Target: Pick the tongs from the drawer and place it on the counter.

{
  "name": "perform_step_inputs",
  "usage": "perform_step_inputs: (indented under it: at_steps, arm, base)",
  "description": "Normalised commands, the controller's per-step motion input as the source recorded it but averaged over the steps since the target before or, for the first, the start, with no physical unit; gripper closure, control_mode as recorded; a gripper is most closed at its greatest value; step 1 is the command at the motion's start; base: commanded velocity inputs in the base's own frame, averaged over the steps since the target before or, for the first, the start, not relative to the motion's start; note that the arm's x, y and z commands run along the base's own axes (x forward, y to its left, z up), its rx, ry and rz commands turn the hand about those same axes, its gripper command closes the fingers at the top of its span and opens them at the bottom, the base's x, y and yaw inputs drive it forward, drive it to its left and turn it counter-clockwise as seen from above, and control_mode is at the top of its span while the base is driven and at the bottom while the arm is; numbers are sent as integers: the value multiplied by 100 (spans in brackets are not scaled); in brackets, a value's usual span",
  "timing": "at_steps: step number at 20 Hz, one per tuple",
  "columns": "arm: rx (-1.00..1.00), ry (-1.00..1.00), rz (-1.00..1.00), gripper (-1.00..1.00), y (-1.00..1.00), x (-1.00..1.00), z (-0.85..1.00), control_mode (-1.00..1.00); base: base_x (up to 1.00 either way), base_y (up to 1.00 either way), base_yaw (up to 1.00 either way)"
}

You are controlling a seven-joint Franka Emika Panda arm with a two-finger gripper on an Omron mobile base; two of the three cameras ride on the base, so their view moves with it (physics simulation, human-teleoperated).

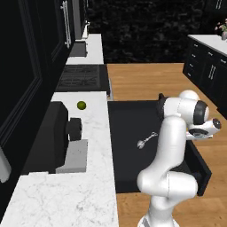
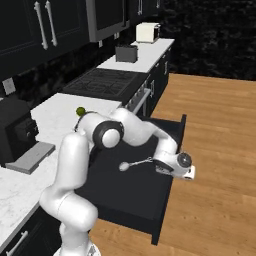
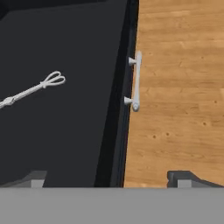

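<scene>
Hand over the drawer's front edge, tongs lying off to one side on the drawer floor.

Left base view: tongs (image 1: 146, 140) lie flat mid-drawer (image 1: 128, 124), long axis diagonal, roughly parallel to neither wall; the hand (image 1: 205, 129) sits out past the drawer's outer wall, away from the counter (image 1: 95, 146). Fingers hidden here.
Right base view: hand (image 2: 176, 167) hangs above the drawer's front rim; tongs (image 2: 135, 163) run from just beside it back toward the counter side, rounded end farthest away.
Hand view: fingers (image 3: 183, 178) spread apart, empty, straddling the drawer front beside its handle (image 3: 136, 81). Tongs (image 3: 33, 90) sit up-left of the hand, so the next move is likely a shift inward over the drawer plus a wrist turn across the shaft.
</scene>
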Motion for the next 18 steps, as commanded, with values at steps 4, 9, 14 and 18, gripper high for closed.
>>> perform_step_inputs:
  at_steps: [4,9,14,18]
  arm:
    - [3,-12,-13,-100,63,-8,100,-100]
    - [9,3,-17,-100,55,0,100,-100]
    - [0,11,-9,-100,0,0,100,-100]
    - [5,36,-9,-100,0,-2,100,-100]
  base:
    - [0,0,0]
    - [0,0,0]
    - [0,0,0]
    - [0,0,0]
